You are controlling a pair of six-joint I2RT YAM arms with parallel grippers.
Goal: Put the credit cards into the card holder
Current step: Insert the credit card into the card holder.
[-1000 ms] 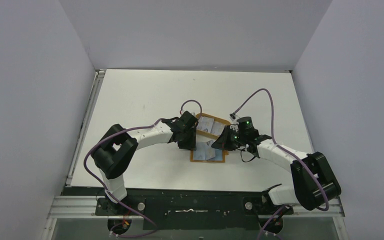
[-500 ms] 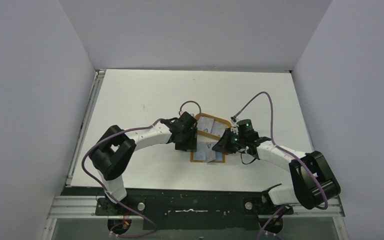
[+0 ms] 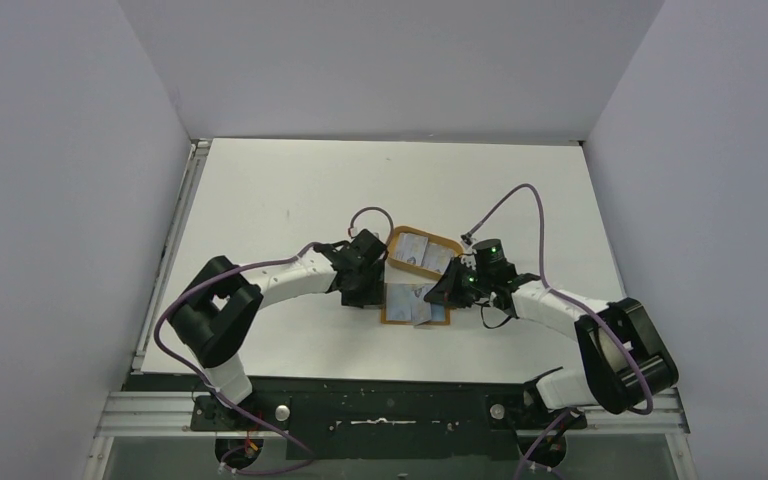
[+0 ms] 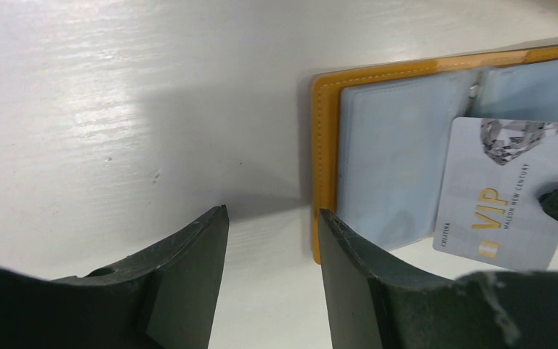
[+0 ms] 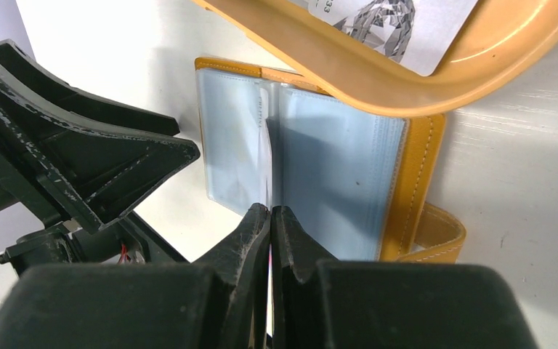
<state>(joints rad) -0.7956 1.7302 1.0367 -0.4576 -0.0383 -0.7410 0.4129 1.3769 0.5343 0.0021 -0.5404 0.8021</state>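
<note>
Backing L gripper (image 4: 272, 269) left off holder (image 4: 378, 167), jaws apart & empty, pinching card (image 4: 501, 196) edge-on in R gripper (image 5: 269, 214) over open pockets beside tray (image 5: 378, 73), risking unpinned holder sliding & card missing slot.

Card holder (image 3: 415, 306) on table (image 3: 280, 190) btwn L tool (image 4: 272, 222) & R tool (image 5: 270, 212), tray (image 5: 378, 71) w/ card (image 5: 399, 25) just behind.

Left end effector (image 4: 272, 218) gapes; right end effector (image 5: 269, 214) is pinched closed.
</note>
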